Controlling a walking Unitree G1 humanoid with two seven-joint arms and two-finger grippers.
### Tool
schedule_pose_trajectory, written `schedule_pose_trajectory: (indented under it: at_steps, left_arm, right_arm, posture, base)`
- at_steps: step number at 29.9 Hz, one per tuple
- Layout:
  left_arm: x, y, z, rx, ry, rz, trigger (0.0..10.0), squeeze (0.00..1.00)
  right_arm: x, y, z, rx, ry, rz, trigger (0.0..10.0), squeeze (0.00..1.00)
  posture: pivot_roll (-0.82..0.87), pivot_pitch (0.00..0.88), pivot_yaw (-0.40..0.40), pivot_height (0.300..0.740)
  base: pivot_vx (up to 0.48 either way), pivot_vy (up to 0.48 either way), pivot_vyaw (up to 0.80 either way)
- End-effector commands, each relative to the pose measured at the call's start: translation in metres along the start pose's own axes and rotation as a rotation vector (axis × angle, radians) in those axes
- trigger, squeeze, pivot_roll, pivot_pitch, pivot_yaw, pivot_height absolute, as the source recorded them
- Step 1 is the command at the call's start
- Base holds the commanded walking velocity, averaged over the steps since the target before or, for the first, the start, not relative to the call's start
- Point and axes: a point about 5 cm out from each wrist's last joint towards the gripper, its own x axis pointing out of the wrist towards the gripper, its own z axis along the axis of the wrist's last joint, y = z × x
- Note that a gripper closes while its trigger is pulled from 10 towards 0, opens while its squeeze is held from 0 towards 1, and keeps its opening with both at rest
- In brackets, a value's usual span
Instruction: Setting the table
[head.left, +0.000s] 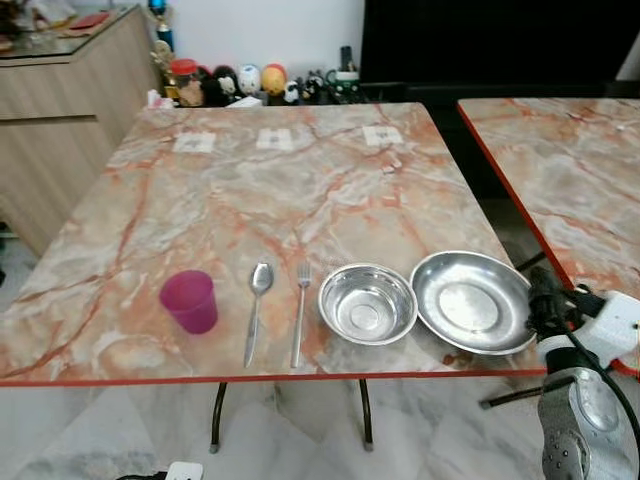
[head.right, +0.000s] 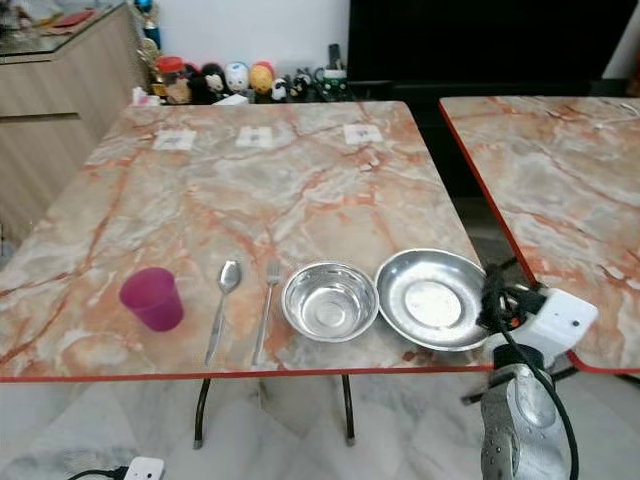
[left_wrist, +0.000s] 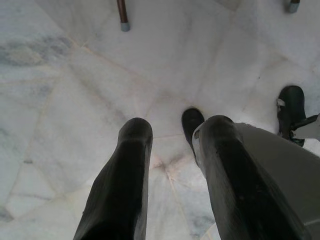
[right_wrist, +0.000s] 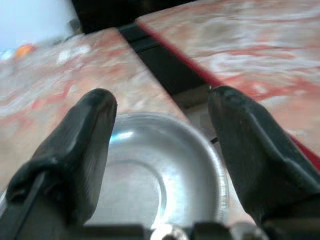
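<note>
Marble table (head.left: 300, 180), figurines (head.left: 240, 82) at the far edge; near edge, left to right: pink cup (head.left: 189, 300), spoon (head.left: 256, 310), fork (head.left: 299, 312), bowl (head.left: 367, 304), plate (head.left: 472, 301). Right wrist: right gripper (right_wrist: 162, 130) spread wide over the plate. Left wrist: left gripper (left_wrist: 172, 142) parted above floor tiles (left_wrist: 75, 75).

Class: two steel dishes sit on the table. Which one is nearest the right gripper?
The shallow steel plate at the row's right end; the right gripper hovers open over it. The deeper bowl sits farther left.

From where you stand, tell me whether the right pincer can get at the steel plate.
Probably yes. The right pincer is open at the table's near right edge, with the steel plate just ahead between its fingers. Nothing lies between them; the bowl sits on the plate's far side.
</note>
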Motion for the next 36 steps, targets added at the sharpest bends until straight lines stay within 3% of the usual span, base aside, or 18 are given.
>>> schedule_pose_trajectory:
  at_steps: [1, 6, 10, 11, 17, 20, 28, 36]
  left_arm:
    - [-0.002, 0.005, -0.004, 0.023, 0.01, 0.006, 10.0, 0.0]
    - [-0.002, 0.005, -0.005, 0.03, 0.01, 0.01, 10.0, 0.0]
    - [-0.001, 0.003, -0.001, 0.033, 0.007, 0.01, 10.0, 0.0]
    - [0.0, 0.002, 0.0, 0.044, 0.008, 0.002, 10.0, 0.0]
    - [0.0, 0.001, 0.001, 0.064, 0.009, -0.005, 10.0, 0.0]
    - [-0.003, 0.009, -0.005, 0.092, 0.016, -0.008, 10.0, 0.0]
    - [-0.011, 0.026, -0.023, 0.102, 0.046, 0.01, 10.0, 0.0]
    - [-0.007, 0.017, -0.016, 0.111, 0.038, 0.001, 10.0, 0.0]
  right_arm:
    - [0.003, -0.006, 0.001, -0.012, -0.001, -0.002, 10.0, 0.0]
    - [0.005, -0.02, 0.013, -0.017, -0.018, -0.029, 10.0, 0.0]
    - [0.005, -0.04, 0.017, 0.128, -0.032, -0.137, 10.0, 0.0]
    - [0.004, -0.038, 0.006, 0.156, 0.029, -0.135, 10.0, 0.0]
    - [-0.001, -0.025, -0.015, 0.193, 0.125, -0.091, 10.0, 0.0]
    - [-0.002, -0.021, -0.025, 0.2, 0.185, -0.085, 10.0, 0.0]
    - [-0.003, -0.022, -0.03, 0.278, 0.196, -0.129, 10.0, 0.0]
    - [-0.002, -0.021, -0.036, 0.317, 0.23, -0.142, 10.0, 0.0]
  posture:
    - [-0.15, 0.0, 0.033, 0.74]
    - [-0.15, 0.0, 0.03, 0.74]
    - [-0.16, 0.0, 0.039, 0.74]
    - [-0.17, 0.0, 0.041, 0.74]
    - [-0.16, 0.0, 0.04, 0.74]
    - [-0.16, 0.0, 0.045, 0.74]
    - [-0.16, 0.0, 0.05, 0.74]
    - [-0.15, 0.0, 0.051, 0.74]
  base:
    - [0.0, 0.0, 0.0]
    - [0.0, 0.0, 0.0]
    - [0.0, 0.0, 0.0]
    - [0.0, 0.0, 0.0]
    - [0.0, 0.0, 0.0]
    - [0.0, 0.0, 0.0]
    - [0.0, 0.0, 0.0]
    - [0.0, 0.0, 0.0]
